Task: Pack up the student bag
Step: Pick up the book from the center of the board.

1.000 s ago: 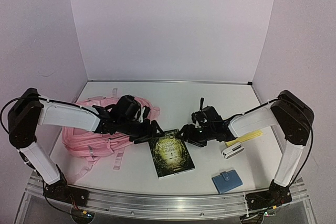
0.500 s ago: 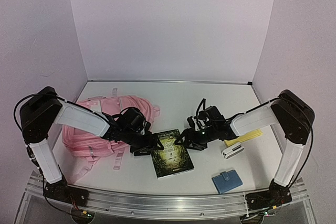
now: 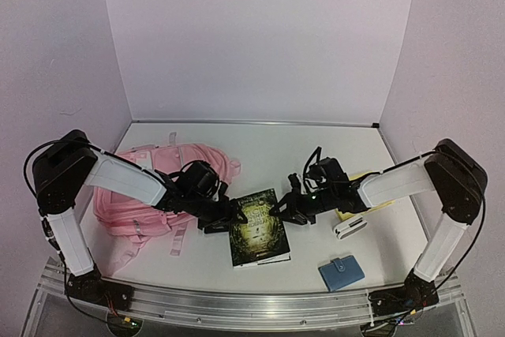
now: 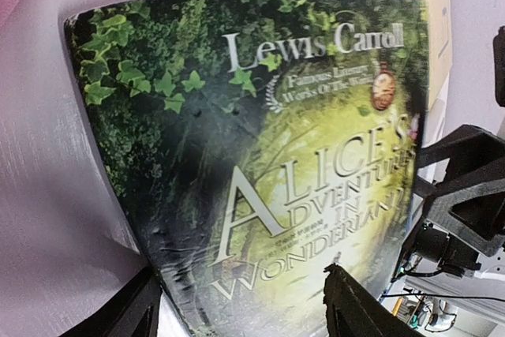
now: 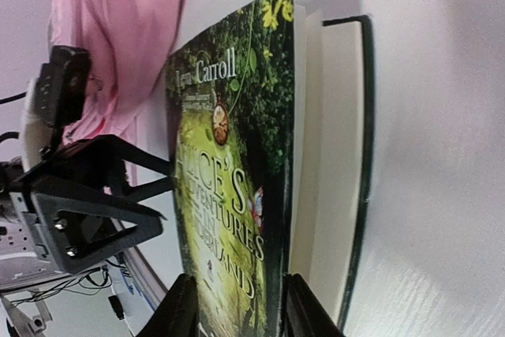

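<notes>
From above, I have the book (image 3: 259, 226) flat on the tabletop (image 3: 316, 147) with a gripper at each side. The left gripper (image 3: 219, 215) is against its bag-side edge and the right gripper (image 3: 280, 209) is at the opposite edge. My read is that the left one acts as a stop so the book cannot slide while the right one works at the cover. The bag (image 3: 150, 183) lies slumped just behind the left gripper, under that arm and apart from the book. I see no open mouth on it from here and nothing inside, and I cannot tell whether any zip is undone. A wallet (image 3: 341, 272) and a white case (image 3: 351, 228) sit outside it, on the near outer side of the right gripper.

Left wrist: the fingers (image 4: 130, 313) are spread wide, released, with the cover filling the view ahead of them. The right gripper shows beyond the book's far edge.

Right wrist: the front cover is lifted off the page block. That gripper's fingers (image 5: 180, 309) straddle its edge, one over the cover and one by the pages. I cannot tell whether they are pinching it or only parted around it. The bag lies past the left gripper, across the book.
</notes>
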